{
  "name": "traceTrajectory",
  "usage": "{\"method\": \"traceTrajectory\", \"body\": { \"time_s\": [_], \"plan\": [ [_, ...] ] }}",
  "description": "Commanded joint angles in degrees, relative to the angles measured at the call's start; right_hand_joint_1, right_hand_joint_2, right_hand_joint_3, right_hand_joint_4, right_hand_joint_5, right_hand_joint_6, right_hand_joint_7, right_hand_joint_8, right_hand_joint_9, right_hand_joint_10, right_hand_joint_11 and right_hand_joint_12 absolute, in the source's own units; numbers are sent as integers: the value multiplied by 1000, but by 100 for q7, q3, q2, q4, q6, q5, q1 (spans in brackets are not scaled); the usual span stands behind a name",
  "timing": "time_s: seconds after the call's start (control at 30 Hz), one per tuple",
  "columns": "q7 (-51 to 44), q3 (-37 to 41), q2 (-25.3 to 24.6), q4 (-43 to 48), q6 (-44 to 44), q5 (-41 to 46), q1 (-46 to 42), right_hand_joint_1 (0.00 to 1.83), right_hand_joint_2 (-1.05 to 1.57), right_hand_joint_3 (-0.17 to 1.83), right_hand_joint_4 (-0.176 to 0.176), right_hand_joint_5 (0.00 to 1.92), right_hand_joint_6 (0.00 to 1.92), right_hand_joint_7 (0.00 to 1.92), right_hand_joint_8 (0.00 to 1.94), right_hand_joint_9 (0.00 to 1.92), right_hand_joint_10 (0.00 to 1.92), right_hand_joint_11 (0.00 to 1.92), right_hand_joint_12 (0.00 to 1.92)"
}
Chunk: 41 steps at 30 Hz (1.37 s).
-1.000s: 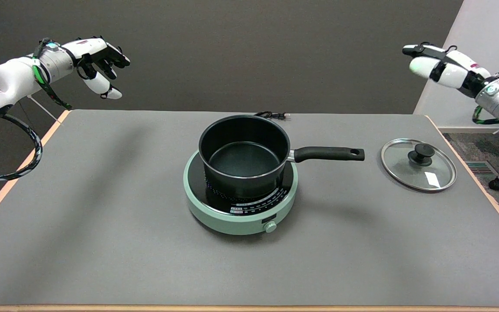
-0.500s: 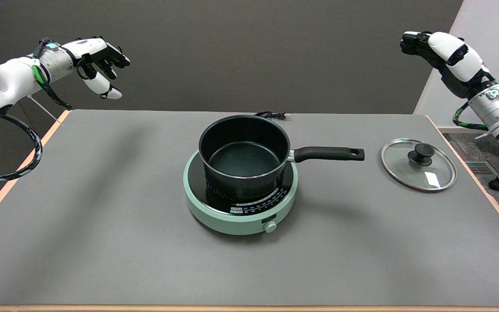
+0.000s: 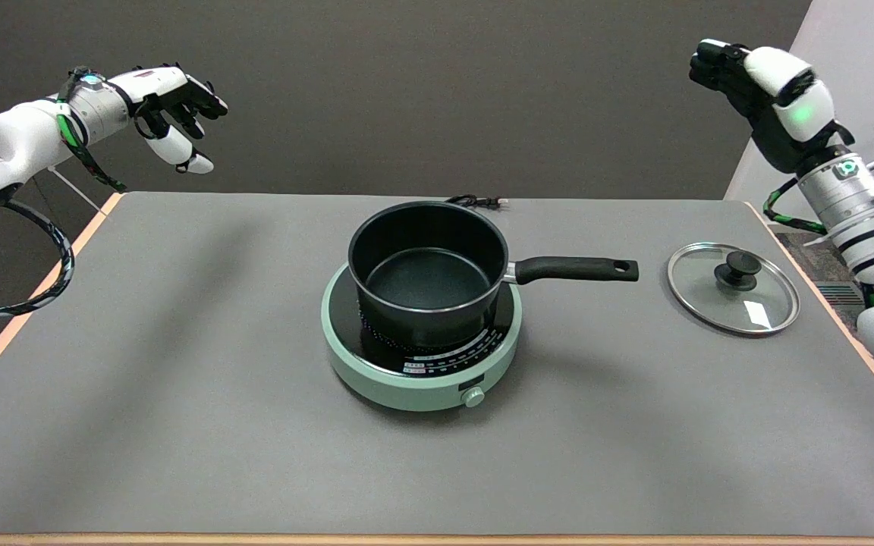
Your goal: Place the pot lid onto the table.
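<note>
While the right hand (image 3: pixel 767 95) hangs high with nothing in it, the pot lid (image 3: pixel 733 288), clear glass with metal rim and black knob, lies flat well below it on the table (image 3: pixel 179 341).

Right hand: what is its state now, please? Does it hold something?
Right hand: raised in the air, holding nothing; whether the fingers are apart or curled cannot be told. The pot lid lies on the table.
</note>
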Motion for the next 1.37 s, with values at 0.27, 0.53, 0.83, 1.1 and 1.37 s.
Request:
{"method": "traceTrajectory", "body": {
  "time_s": [0.27,0.53,0.83,1.1,1.37],
  "plan": [
    [-196,51,-269,109,360,868,-437,305,793,735,-141,479,211,515,207,413,356,162,549],
    [-196,163,-277,49,621,892,-501,326,804,734,-143,500,224,524,214,423,364,166,550],
    [-196,131,-285,-28,655,884,-534,332,711,745,-134,477,198,540,218,436,403,169,567],
    [-196,163,-285,-73,679,884,-534,367,692,752,-105,493,200,549,219,443,416,179,584],
    [-196,139,-285,-150,631,846,-486,370,687,754,-106,501,206,560,218,449,420,181,585]
  ]
}}
